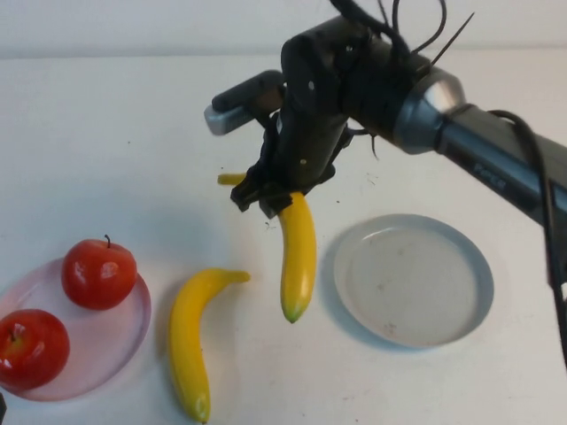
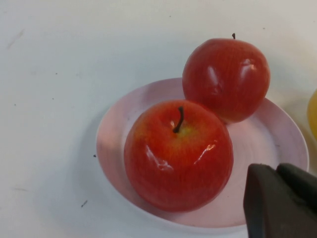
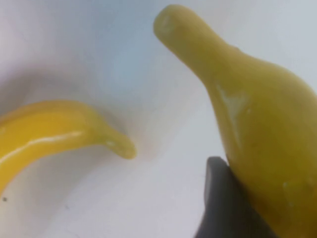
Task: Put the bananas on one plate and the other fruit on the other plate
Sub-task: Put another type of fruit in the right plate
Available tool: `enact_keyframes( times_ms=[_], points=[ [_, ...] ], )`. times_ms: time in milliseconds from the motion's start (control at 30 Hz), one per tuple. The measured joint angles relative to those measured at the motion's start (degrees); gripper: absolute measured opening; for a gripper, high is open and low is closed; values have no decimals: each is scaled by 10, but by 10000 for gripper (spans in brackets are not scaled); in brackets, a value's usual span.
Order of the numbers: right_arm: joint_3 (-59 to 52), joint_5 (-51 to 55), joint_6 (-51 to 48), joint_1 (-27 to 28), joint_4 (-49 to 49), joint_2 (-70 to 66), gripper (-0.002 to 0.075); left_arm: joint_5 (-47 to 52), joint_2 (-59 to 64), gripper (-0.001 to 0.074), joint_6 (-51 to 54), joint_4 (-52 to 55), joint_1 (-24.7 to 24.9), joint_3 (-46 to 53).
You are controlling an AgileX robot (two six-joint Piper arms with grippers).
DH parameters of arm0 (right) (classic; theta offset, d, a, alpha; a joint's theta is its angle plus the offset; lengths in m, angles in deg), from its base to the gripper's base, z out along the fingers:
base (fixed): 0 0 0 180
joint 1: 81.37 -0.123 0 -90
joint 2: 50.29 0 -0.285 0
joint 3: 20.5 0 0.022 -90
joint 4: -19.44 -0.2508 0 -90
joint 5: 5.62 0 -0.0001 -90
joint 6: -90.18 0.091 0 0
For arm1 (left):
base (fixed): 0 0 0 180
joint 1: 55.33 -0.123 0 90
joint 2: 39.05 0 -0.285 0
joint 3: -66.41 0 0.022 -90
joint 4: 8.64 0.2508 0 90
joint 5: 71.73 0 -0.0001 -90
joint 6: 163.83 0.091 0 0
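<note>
My right gripper (image 1: 270, 197) is shut on the stem end of a yellow banana (image 1: 299, 257), which hangs tip-down just left of the empty grey-blue plate (image 1: 412, 279). In the right wrist view one dark finger (image 3: 223, 208) presses against this banana (image 3: 257, 129). The second banana (image 1: 190, 336) lies on the table between the two plates, and it also shows in the right wrist view (image 3: 54, 134). Two red apples (image 1: 98, 274) (image 1: 31, 348) sit on the pale pink plate (image 1: 115, 350) at the front left. My left gripper (image 2: 280, 198) hovers over the pink plate's (image 2: 267, 144) edge, shut and empty, beside the apples (image 2: 178, 153) (image 2: 227, 79).
The white table stretches bare behind the plates. The right arm (image 1: 478, 150) reaches in from the right, above the grey-blue plate. The pink plate runs past the table view's left edge.
</note>
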Motion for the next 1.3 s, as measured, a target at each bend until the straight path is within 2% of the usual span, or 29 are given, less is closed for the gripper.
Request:
enact_keyframes(
  times_ms=[100,233,400,567,733,1167,1300],
  points=[
    [-19,1,23,2,32,45,302,0,0,3,0,0,0,0],
    [-105,1,43,24,43,122,302,0,0,3,0,0,0,0],
    [-243,3,79,76,45,203,302,0,0,3,0,0,0,0],
    [-340,-4,89,132,29,209,302,0,0,3,0,0,0,0],
    [-353,-41,89,155,10,187,302,0,0,3,0,0,0,0],
    [-353,-48,89,157,11,123,302,0,0,3,0,0,0,0],
    [-353,-49,89,157,26,118,345,0,0,3,0,0,0,0]
  ],
)
